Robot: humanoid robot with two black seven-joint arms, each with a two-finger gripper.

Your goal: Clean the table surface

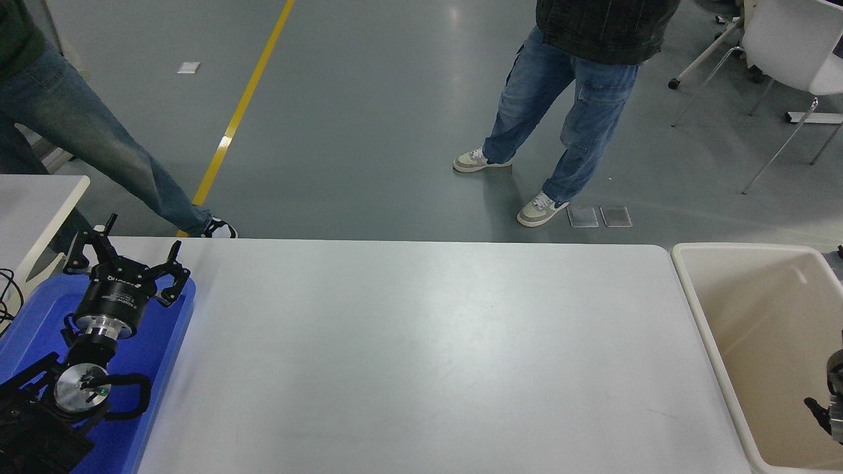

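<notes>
- Grey floor (pixel 369 118) beyond the far edge, crossed by a yellow line (pixel 240 108); white chair (pixel 787 46) at the top right.
- White worktop (pixel 428 355) filling the middle of the view, lying between both arms.
- Blue tray (pixel 158 368) at the worktop's left end; small white table (pixel 33 197) just behind it.
- Left gripper (pixel 125 260) parked over the tray's far end, fingers spread wide, holding nothing, just beside the worktop's left part.
- Beige bin (pixel 744 289) just beside the worktop's right end.
- Right arm (pixel 831 395) barely showing at the right edge, over the bin and off the worktop; gripper cut off by the frame, so cannot tell its state.
- Person in jeans (pixel 566 112) standing beyond the far side; another leg (pixel 99 151) at the top left.
</notes>
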